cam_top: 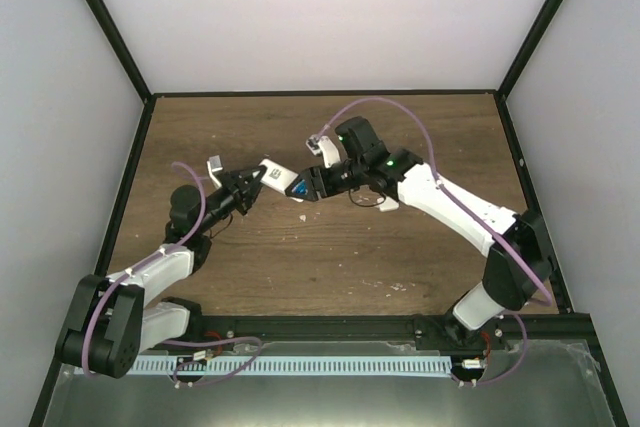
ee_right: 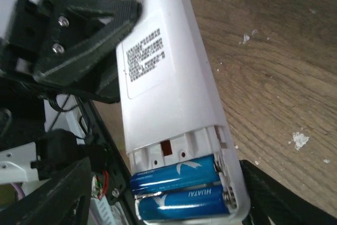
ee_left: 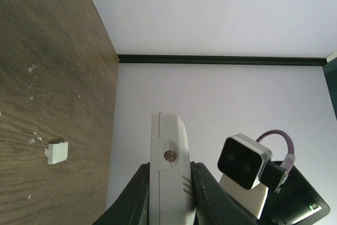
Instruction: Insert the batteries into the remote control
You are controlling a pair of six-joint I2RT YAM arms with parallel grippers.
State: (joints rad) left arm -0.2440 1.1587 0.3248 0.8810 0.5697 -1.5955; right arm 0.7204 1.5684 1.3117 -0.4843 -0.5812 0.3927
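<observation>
Above the desk [cam_top: 400,247], left pincer [ee_left: 168,188] clamps the remote [ee_right: 168,93], long axis aimed at the right pincer [cam_top: 308,187], whose jaws stand wide astride its open end. Both batteries [ee_right: 179,188] sit there, so the right arm is nearer.

White remote control [ee_right: 168,77], bright-blue batteries [ee_right: 179,188], brown table [ee_right: 279,67].
The remote control's back bears fine dark print and, it seems, a reddish-brown patch; the batteries carry white markings and silvery ends. The table's wood grain runs in darker streaks, dotted with white flecks [ee_right: 300,139]; a small piece [ee_left: 57,152] on it is white.
</observation>
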